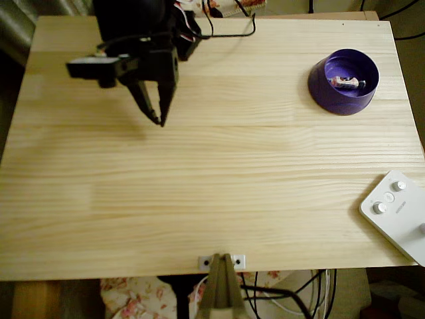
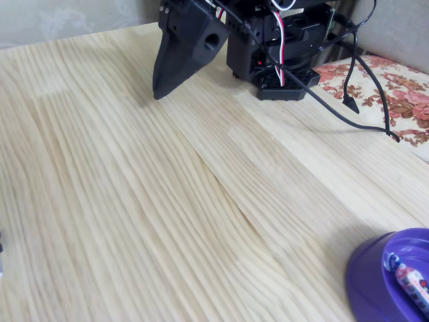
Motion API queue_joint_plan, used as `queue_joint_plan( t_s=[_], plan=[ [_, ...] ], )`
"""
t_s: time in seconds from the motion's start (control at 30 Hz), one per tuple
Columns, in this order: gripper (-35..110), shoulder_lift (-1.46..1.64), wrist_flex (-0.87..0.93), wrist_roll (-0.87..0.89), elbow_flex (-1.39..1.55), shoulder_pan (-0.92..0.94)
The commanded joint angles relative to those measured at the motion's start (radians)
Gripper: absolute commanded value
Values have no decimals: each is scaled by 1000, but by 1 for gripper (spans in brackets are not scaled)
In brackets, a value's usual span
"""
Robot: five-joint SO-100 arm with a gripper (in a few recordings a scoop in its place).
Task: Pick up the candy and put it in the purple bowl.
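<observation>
A pale pine desk (image 1: 212, 199) fills the overhead view, its planks running side to side. At the upper left of centre in that view the black robot arm (image 1: 136, 26) bends down from its base, its gripper (image 1: 159, 116) pointing at the wood with its two dark fingers pressed together at the tips and holding nothing; in the fixed view the same gripper (image 2: 159, 90) shows as a closed black wedge hanging just above the desk. Near the upper right corner of the overhead view sits the purple bowl (image 1: 327, 88), upright, well apart from the gripper. Inside it, on the lighter violet bottom, lies the candy (image 1: 347, 82), its mottled wrapper lying flat; the fixed view catches the bowl (image 2: 372, 282) at the lower right edge with the candy (image 2: 412, 285) resting within. A white control box (image 1: 398, 216) with round knobs rests at the desk's lower right edge.
</observation>
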Motion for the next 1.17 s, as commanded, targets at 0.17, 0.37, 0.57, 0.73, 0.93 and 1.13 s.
queue_joint_plan(
  t_s=[0.17,0.37,0.57,0.73,0.93,1.13],
  plan=[
    [0,12,-183,18,2,49],
    [0,14,-87,112,2,9],
    [0,14,-78,114,2,29],
    [0,14,-75,67,2,29],
    [0,14,-72,77,2,38],
    [0,14,-74,66,2,28]
  ],
)
